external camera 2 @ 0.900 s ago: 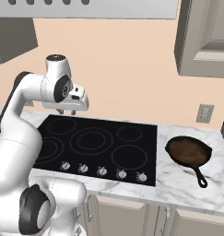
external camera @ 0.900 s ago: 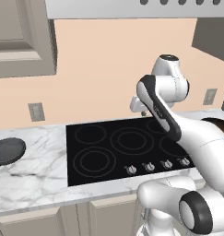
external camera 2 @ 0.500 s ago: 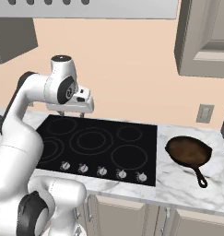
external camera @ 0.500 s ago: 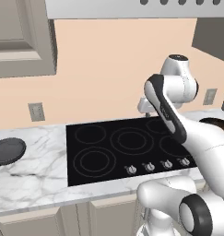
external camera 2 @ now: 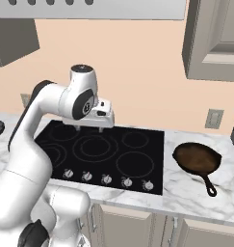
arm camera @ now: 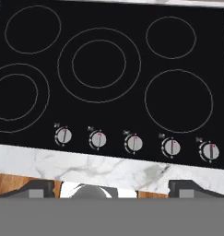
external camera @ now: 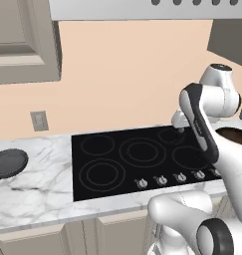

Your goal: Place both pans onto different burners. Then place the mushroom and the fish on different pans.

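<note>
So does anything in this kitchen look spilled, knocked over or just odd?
Nothing spilled or broken. Both pans simply sit off the cooktop: the brown pan on the counter to its right, the dark pan far left. The gripper hangs open and empty above the burners.

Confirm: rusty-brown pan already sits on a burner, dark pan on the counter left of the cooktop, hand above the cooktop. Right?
Not quite. The rusty-brown pan is not on a burner: the right base view shows it on the marble counter right of the cooktop. The rest holds: the dark pan is on the counter left of the cooktop, and the hand is above the cooktop.
</note>
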Controlling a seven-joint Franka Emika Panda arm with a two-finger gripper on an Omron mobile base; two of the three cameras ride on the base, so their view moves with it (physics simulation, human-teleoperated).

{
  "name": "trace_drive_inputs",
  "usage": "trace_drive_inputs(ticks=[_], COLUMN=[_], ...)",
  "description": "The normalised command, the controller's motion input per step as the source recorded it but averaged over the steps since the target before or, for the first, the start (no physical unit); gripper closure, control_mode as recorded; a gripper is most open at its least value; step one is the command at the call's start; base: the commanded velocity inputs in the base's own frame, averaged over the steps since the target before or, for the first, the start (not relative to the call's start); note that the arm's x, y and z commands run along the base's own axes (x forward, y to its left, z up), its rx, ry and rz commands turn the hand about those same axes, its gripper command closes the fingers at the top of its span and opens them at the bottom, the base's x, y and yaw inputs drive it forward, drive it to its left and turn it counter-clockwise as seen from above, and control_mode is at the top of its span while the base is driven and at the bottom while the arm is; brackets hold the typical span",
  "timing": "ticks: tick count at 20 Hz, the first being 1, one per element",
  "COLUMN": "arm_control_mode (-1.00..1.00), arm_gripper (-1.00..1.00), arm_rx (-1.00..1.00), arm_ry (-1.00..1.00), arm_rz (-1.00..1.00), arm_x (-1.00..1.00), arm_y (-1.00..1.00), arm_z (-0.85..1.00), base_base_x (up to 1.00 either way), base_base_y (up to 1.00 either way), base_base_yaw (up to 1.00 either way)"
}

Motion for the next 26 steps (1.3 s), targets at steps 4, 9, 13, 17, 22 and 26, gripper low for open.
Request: trace_drive_inputs(ticks=[4, 9, 13, 17, 22, 26], arm_control_mode=[-1.00, -1.00, -1.00, -1.00, -1.00, -1.00], arm_gripper=[-1.00, -1.00, -1.00, -1.00, -1.00, -1.00], arm_rx=[-0.01, -0.05, -0.05, -0.04, 0.00, 0.00], arm_ry=[0.00, 0.00, 0.00, 0.00, 0.00, 0.00], arm_rz=[0.00, 0.00, 0.00, -0.01, -0.02, -0.02], arm_x=[-0.25, -0.14, -0.17, -0.01, 0.00, 0.00], arm_y=[-0.53, -0.44, -0.44, -0.51, -0.65, -0.63], arm_z=[-0.29, -0.44, -0.51, -0.28, -0.14, -0.14], base_base_x=[0.00, 0.00, 0.00, 0.00, 0.00, 0.00], base_base_y=[0.00, 0.00, 0.00, 0.00, 0.00, 0.00], base_base_yaw=[0.00, 0.00, 0.00, 0.00, 0.00, 0.00])
